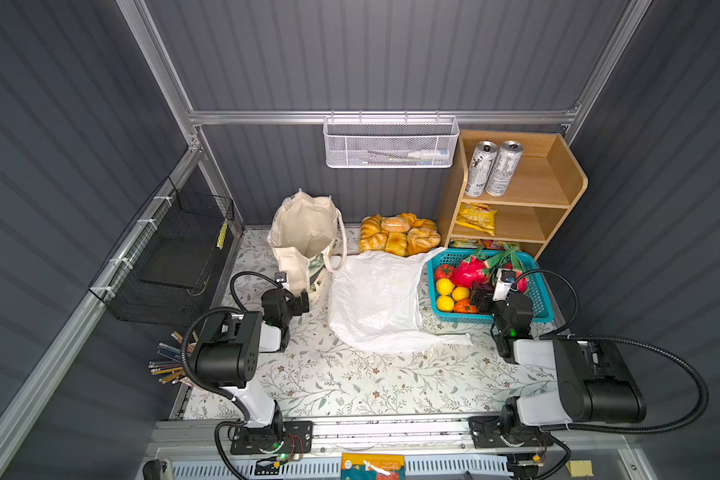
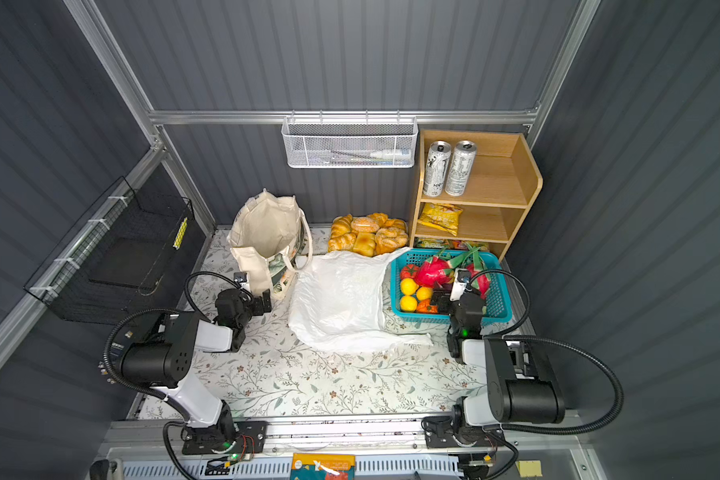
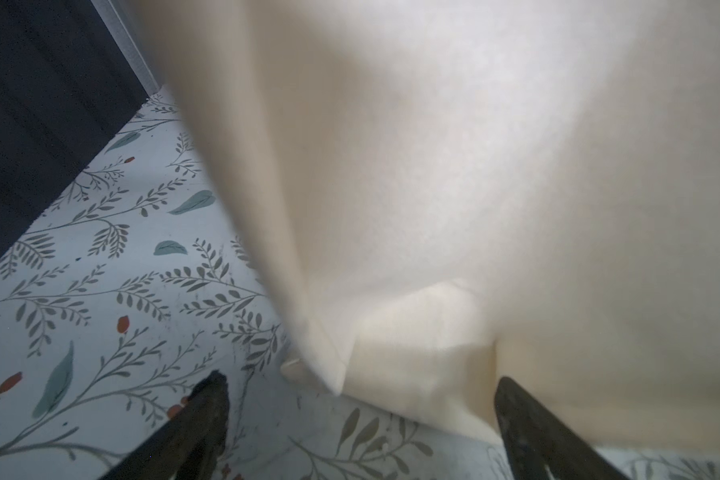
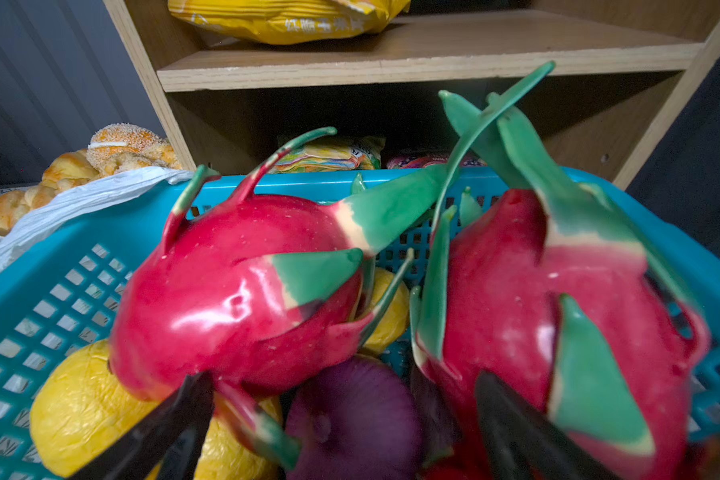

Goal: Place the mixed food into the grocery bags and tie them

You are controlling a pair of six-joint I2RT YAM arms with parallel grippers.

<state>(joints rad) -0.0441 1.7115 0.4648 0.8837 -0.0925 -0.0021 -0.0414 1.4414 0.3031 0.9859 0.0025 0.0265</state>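
Along the near edge of the floral worktop [image 1: 350, 382] the two arm bases [image 1: 271, 440] stand well apart. On the left, the left gripper [image 3: 360, 384] sits low at the near bottom corner of the cream canvas tote [image 1: 304, 232]. Its jaws are spread wide with that corner of cloth showing between them and nothing clamped; whether a finger touches the canvas I cannot tell. At the middle of the worktop the white plastic carrier bag [image 1: 375, 299] lies flat and crumpled, its far right corner draped against the turquoise basket [image 1: 541, 291] at the right edge. The right gripper [image 4: 341, 380] hangs over the near part of that basket, jaws fully apart and holding nothing. Its fingers [image 4: 175, 424] point at the two dragon fruits [image 4: 233, 291], which lie side by side on lemons [image 1: 444, 286] and a purple fruit [image 4: 350, 403]. The tote stands upright, mouth open, toward the far left corner, just beside the plastic bag. Against the far edge sits a heap of golden bread rolls [image 1: 398, 235]. In the far right corner the wooden shelf unit [image 1: 558, 183] holds sweet packets [image 4: 329, 153] on its lowest level, the yellow snack packet [image 1: 476, 218] on its middle shelf and two tall silver-white cans [image 1: 481, 168] upright, side by side, on top.
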